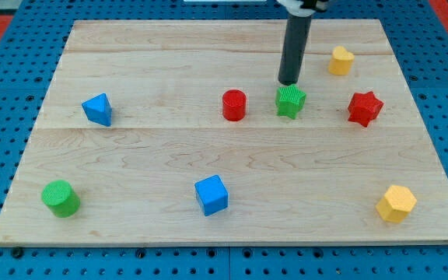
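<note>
My tip (pixel 289 82) stands at the upper middle of the wooden board (pixel 146 155), right behind the green star-shaped block (pixel 291 101) and touching or almost touching its top edge. A red cylinder (pixel 234 105) sits just to the left of that green block. A red star block (pixel 365 108) lies to its right. A small yellow block (pixel 341 60) rests toward the view's top right, beyond the rod.
A blue triangular block (pixel 97 109) lies at the left. A green cylinder (pixel 60 197) sits at the bottom left, a blue cube (pixel 211 194) at the bottom middle, a yellow hexagonal block (pixel 396 203) at the bottom right. Blue pegboard surrounds the board.
</note>
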Motion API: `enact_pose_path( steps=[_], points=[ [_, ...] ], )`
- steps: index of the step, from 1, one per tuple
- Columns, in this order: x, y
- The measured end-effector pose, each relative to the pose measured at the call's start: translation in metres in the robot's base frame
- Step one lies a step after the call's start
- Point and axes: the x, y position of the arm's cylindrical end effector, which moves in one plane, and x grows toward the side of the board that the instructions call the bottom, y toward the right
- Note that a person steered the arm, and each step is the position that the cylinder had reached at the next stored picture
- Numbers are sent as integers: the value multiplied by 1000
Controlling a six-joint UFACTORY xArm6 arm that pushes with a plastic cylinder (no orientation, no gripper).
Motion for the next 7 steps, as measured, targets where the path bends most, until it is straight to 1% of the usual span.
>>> enact_pose_path(
  steps=[1, 2, 3, 5, 6, 7],
  points=[
    [27, 1],
    [22, 1],
    [36, 51],
    [102, 71],
    [113, 21],
    [101, -8]
  ],
)
